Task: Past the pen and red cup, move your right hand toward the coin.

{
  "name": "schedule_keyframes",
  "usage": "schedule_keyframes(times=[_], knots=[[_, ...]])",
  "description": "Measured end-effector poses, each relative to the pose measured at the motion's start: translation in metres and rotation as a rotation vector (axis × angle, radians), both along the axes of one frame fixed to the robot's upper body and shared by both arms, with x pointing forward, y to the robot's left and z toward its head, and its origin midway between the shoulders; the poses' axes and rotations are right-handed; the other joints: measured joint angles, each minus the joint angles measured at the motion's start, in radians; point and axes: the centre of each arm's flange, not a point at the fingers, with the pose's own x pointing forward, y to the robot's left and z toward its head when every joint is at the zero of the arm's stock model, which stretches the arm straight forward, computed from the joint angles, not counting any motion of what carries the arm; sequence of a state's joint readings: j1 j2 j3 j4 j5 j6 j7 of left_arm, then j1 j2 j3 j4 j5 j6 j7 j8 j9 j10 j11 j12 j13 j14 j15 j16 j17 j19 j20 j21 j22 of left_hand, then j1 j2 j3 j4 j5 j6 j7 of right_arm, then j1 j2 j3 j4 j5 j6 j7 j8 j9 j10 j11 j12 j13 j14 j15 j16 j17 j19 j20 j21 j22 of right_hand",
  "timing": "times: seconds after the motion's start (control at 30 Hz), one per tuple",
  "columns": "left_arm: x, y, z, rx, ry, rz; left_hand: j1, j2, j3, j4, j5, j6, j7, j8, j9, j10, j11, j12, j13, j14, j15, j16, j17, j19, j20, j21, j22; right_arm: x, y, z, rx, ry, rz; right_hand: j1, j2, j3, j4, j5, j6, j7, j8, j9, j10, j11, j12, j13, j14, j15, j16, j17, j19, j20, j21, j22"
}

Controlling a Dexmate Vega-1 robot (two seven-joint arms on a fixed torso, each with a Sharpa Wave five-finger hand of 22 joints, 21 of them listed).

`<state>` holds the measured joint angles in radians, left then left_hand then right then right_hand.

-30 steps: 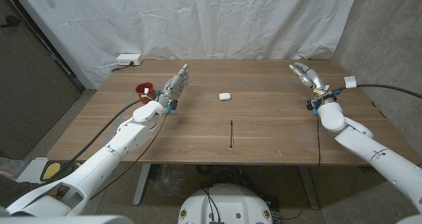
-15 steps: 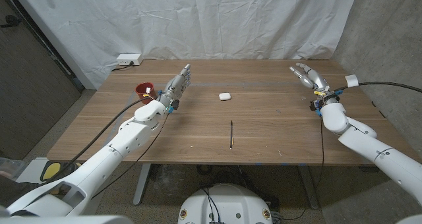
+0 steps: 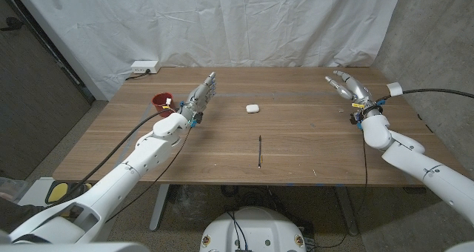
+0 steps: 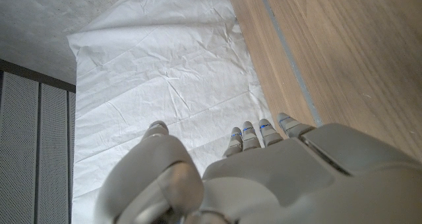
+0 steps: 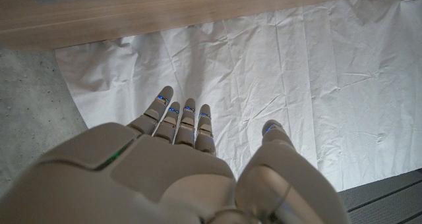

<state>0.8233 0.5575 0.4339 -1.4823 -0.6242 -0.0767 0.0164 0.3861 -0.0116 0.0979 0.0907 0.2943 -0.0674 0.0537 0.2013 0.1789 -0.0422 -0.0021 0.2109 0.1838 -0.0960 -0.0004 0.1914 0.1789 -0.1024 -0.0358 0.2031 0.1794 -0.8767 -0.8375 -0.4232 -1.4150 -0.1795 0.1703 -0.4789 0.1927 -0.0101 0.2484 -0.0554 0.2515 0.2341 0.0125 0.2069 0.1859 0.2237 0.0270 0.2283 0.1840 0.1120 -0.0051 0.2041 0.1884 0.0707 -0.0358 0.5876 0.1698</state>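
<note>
Wooden table (image 3: 311, 144), white sheet (image 3: 222, 22) behind. Pen (image 3: 260, 150) near centre; red cup (image 3: 162, 101) half hidden behind left hand (image 3: 200, 95), fingers spread, empty. Right hand (image 3: 346, 84) far right, likewise released. Small white object (image 3: 252, 108) mid-table; coin not discernible.

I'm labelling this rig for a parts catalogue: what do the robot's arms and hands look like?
Both arms are smooth white shells with black cables running alongside. The left hand and right hand are grey metallic, with small blue marks on the fingers. Blue and yellow fittings sit at each wrist.
</note>
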Motion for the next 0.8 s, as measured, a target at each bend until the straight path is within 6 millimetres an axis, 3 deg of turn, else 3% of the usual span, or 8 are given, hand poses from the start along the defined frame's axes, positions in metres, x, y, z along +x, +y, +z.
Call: schedule_keyframes(times=[0.8], knots=[[-0.002,-0.0029,0.004,0.006,-0.012,-0.004,0.0,0.0,0.0,0.0,0.0,0.0,0.0,0.0,0.0,0.0,0.0,0.0,0.0,0.0,0.0,0.0,0.0,0.0,0.0,0.0,0.0,0.003,-0.002,-0.0017,-0.118,0.004,-0.098,0.0,0.0,-0.004,-0.004,0.004,0.0,0.0,0.0,0.003,0.0,0.0,0.0,0.0,0.0,0.0,0.0,0.0,0.0,0.0,-0.008,0.0]])
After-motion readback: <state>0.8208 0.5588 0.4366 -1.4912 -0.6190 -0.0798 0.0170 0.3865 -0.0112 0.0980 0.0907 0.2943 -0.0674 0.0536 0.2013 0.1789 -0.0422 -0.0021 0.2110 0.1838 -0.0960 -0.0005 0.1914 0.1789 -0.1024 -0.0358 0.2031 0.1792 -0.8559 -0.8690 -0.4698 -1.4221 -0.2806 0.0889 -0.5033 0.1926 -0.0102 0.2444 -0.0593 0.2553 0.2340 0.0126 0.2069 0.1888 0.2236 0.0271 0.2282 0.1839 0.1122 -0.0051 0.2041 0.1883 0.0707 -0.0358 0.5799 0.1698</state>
